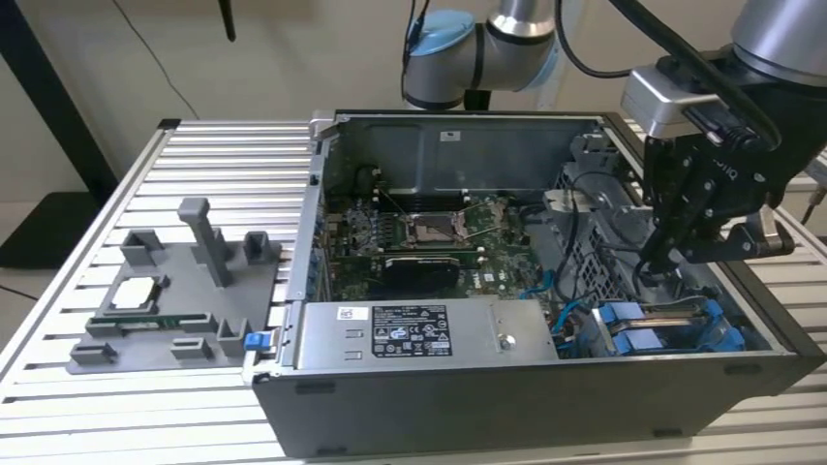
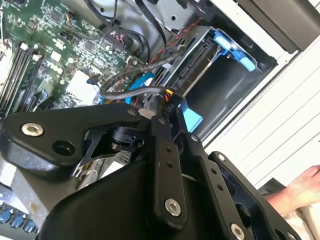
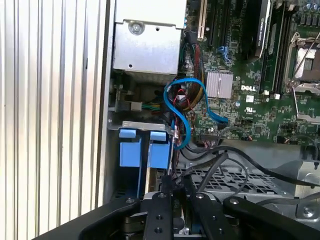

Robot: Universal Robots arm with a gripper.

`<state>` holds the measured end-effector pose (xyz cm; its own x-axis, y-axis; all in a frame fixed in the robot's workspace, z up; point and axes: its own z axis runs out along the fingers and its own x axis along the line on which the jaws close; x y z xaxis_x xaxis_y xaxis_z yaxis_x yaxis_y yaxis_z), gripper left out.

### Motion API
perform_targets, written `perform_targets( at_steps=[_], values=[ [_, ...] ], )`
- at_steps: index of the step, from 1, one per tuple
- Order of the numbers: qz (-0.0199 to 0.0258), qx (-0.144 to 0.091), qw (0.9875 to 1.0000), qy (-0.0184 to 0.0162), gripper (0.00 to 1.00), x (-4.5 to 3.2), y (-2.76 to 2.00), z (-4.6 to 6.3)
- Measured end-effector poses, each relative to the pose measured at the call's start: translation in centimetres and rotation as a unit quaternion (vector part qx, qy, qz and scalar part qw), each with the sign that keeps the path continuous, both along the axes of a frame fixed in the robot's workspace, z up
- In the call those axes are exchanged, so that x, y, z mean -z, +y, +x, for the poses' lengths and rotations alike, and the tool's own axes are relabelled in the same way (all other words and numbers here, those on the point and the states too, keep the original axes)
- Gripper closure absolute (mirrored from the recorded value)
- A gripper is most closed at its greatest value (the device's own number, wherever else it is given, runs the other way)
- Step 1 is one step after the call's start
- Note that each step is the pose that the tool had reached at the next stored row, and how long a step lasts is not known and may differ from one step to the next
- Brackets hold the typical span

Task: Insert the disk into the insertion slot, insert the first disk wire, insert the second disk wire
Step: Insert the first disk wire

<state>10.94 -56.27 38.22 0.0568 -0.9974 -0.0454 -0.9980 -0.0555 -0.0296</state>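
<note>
The gripper (image 1: 657, 262) is matt black all over; its fingers (image 2: 165, 165) are slim flat bars with a row of small round holes, and a silver screw head (image 2: 172, 207) sits at the end farthest from the tips; behind the fingers broad black link plates (image 2: 75, 131) spread outwards, one carrying a bright silver bolt (image 2: 32, 129); faint pale lettering (image 1: 730, 174) marks the black body above the fingers; higher still sits a light grey wrist block (image 1: 661, 97); black cables (image 1: 607, 53) loop beside it; beyond it the arm (image 1: 524, 19) is silver tube with pale blue joint caps (image 1: 440, 34).
</note>
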Motion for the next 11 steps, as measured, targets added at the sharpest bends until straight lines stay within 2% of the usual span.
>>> perform_targets(
  at_steps=[5, 7, 9, 11],
  values=[
    [0.0, 0.003, 1.0, 0.0003, 1.0, 0.0, 0.0, 0.01],
    [0.0, 0.003, 1.0, 0.0017, 1.0, 0.01, -0.02, 0.08],
    [0.0, 0.003, 1.0, 0.0065, 1.0, 0.03, -0.13, 0.3],
    [0.0, 0.003, 0.9999, 0.0142, 1.0, 0.08, -0.38, 0.62]
  ],
)
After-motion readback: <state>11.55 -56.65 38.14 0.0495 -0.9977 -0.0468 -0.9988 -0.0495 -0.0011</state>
